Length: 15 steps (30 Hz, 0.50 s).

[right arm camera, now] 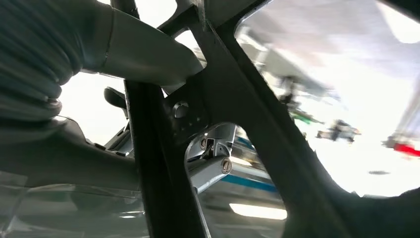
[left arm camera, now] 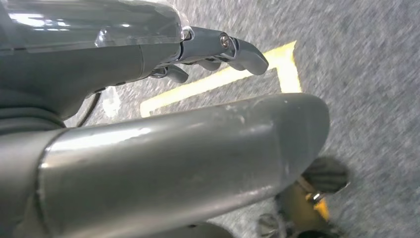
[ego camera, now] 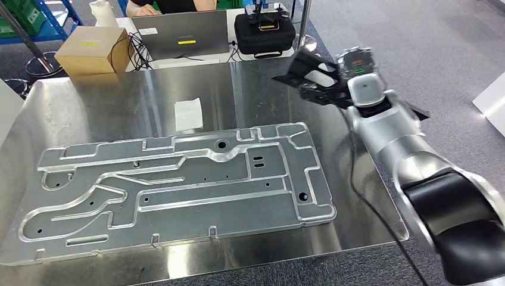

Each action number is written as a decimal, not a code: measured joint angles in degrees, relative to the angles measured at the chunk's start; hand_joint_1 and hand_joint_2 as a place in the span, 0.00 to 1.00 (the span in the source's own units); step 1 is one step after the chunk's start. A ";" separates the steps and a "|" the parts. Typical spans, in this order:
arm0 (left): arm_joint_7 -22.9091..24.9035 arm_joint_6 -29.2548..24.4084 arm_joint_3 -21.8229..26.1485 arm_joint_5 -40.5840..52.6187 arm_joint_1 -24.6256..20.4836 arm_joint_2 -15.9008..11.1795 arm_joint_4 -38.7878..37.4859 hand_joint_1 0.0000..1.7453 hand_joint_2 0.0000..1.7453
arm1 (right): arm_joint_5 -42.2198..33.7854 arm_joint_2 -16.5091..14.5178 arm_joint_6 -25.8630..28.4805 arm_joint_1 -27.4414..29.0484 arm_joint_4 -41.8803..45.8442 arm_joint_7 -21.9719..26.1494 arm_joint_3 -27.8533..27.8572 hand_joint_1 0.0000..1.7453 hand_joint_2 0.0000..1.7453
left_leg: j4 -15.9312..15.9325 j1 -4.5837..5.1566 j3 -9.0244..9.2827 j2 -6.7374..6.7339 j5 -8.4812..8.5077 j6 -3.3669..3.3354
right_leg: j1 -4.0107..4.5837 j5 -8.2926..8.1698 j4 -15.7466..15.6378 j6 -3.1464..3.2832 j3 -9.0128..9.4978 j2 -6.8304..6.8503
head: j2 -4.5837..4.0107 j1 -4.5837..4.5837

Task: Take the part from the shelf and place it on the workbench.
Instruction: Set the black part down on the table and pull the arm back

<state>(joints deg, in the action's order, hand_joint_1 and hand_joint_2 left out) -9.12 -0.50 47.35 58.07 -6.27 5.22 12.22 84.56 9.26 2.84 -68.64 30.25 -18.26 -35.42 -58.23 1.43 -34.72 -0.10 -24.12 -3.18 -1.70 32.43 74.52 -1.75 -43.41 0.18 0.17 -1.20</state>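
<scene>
The part (ego camera: pixel 299 67) is a bent black frame with cut-outs. My right hand (ego camera: pixel 326 79) grips it in the air above the far right of the steel workbench (ego camera: pixel 119 101), and the part is tilted. In the right wrist view its black struts (right arm camera: pixel 247 114) cross behind the grey thumb (right arm camera: pixel 148 54) and in front of the metal fingers (right arm camera: pixel 213 153) that clamp it. My left hand (left arm camera: pixel 148 104) hangs over grey carpet with a yellow floor line. It holds nothing, and its fingers (left arm camera: pixel 223 47) are loosely extended.
A large machined aluminium plate (ego camera: pixel 172 185) covers most of the workbench, with a white paper slip (ego camera: pixel 188 114) behind it. Beyond the far edge are a cardboard box (ego camera: pixel 92 50), a laptop (ego camera: pixel 181 33), a black case (ego camera: pixel 265 33) and a seated person (ego camera: pixel 172 5).
</scene>
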 joint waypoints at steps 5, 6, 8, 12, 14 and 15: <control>1.17 0.09 0.20 -0.58 -1.09 0.29 0.01 0.00 0.00 | 0.95 -6.93 0.94 -1.54 -1.35 -0.28 -0.69 1.00 1.00 | -1.22 1.24 -0.35 0.61 -0.66 -0.60 | 1.56 -6.83 -11.48 2.42 5.41 -0.10 | 0.00 -0.12; 1.40 -0.02 0.29 -0.63 -1.09 0.38 0.00 0.00 0.00 | 1.12 -7.84 1.27 -1.99 -1.52 -0.23 -0.73 1.00 1.00 | -1.41 1.23 -0.54 0.79 -0.71 -0.47 | 1.78 -7.06 -13.12 2.76 6.13 -0.12 | 0.01 -0.19; 1.73 -0.33 0.46 -0.75 -1.05 0.41 0.00 0.00 0.00 | 1.41 -9.25 1.65 -2.44 -1.83 -0.23 -0.84 1.00 1.00 | -1.37 1.02 -0.67 0.92 -0.66 -0.09 | 1.91 -6.98 -14.14 2.95 6.57 -0.12 | 0.01 -0.22; 1.98 -0.78 0.92 -0.90 -1.03 0.06 0.06 0.00 0.00 | 1.71 -10.88 1.87 -2.53 -2.65 -0.66 -0.98 1.00 1.00 | -4.92 0.64 -2.12 0.88 -3.28 1.80 | 0.70 -7.82 -16.44 2.92 8.15 0.44 | 0.01 -0.52; 1.81 -0.69 1.20 -0.99 -0.91 0.03 0.04 0.00 0.00 | 1.78 -11.11 1.95 -2.44 -3.14 -0.77 -1.02 1.00 1.00 | -11.08 -0.56 -5.00 0.77 -6.10 3.15 | 0.24 -7.94 -16.78 2.86 8.36 0.54 | 0.01 -0.78; 1.70 -0.63 1.32 -1.03 -0.82 0.03 0.04 0.00 0.00 | 1.82 -11.18 1.98 -2.18 -3.41 -0.77 -1.03 1.00 1.00 | -13.88 -1.31 -6.41 0.69 -6.87 3.82 | -0.16 -7.94 -16.77 2.58 8.36 0.55 | 0.01 -0.78</control>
<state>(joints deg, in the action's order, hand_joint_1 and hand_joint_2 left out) -7.42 -1.13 48.67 57.04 -7.09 5.25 12.26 86.37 -1.91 4.82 -70.82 26.84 -19.03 -36.45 -72.12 0.12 -41.13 0.59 -30.99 0.63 -1.86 24.49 57.75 0.82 -35.05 0.72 0.17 -1.98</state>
